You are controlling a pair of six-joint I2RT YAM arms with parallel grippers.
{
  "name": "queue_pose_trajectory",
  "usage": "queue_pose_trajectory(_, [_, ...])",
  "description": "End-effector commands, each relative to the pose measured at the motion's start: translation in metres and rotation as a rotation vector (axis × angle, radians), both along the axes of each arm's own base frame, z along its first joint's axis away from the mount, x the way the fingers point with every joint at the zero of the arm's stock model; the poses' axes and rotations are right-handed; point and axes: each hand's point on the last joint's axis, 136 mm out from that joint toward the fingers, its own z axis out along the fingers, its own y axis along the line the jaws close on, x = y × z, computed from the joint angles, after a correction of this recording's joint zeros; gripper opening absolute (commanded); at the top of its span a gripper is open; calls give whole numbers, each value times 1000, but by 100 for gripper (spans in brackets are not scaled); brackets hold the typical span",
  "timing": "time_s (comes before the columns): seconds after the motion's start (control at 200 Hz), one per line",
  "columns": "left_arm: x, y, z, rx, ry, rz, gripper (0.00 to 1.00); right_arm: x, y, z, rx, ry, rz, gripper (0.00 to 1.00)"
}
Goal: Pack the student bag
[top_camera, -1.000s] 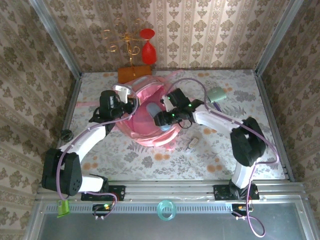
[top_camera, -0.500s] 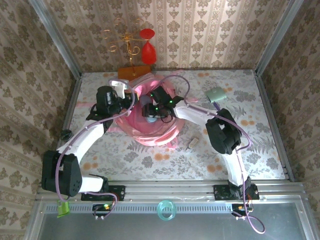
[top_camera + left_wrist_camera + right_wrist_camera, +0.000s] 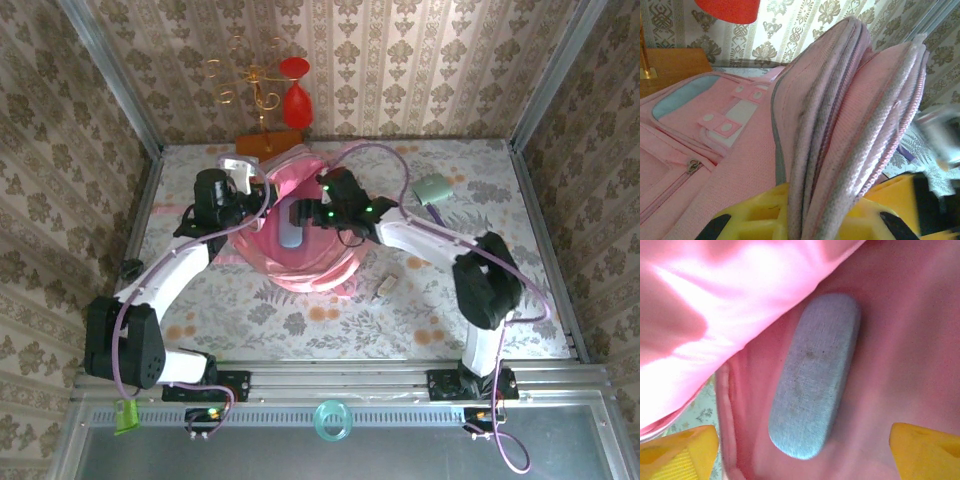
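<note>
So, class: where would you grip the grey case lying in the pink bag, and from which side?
Probably across its narrow middle, from above through the opening of the student bag: the grey case lies flat, long and slim, with both long sides exposed.

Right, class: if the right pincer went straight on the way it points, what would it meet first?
Most likely the grey case lying inside the bag: it sits dead ahead of the open right pincer, though the gap is hard to judge.

Right hand (image 3: 801, 454) opened wide, grey case (image 3: 815, 375) released, lying inside student bag (image 3: 322, 262)
</note>
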Motion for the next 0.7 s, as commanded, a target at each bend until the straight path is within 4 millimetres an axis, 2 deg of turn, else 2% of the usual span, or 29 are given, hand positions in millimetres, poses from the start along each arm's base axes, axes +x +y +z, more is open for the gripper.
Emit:
queue_pose_trajectory(0.0, [4,-6,55,-80,-198,-25,0,11,-65,1,-48,-15,-105,89])
queue_pose_trajectory(0.175, [1,-4,37,-66,-171,-9,0,66,-218,-34,-120,75,-504,88])
queue_pose_trajectory(0.285, [0,-5,32,-60,-154,-17,0,97,-280,-56,-146,116,-683,88])
queue_pose_trajectory(0.375, [-2,-6,32,-61,-152,-19,0,115,-314,-74,-206,146,-781,88])
queue_pose_trajectory(0.475, [-3,-7,33,-60,-154,-21,0,125,-334,-95,-271,208,-832,89])
queue_pose_trajectory(0.695, [-2,-9,31,-59,-149,-27,0,140,-355,-126,-309,280,-900,90])
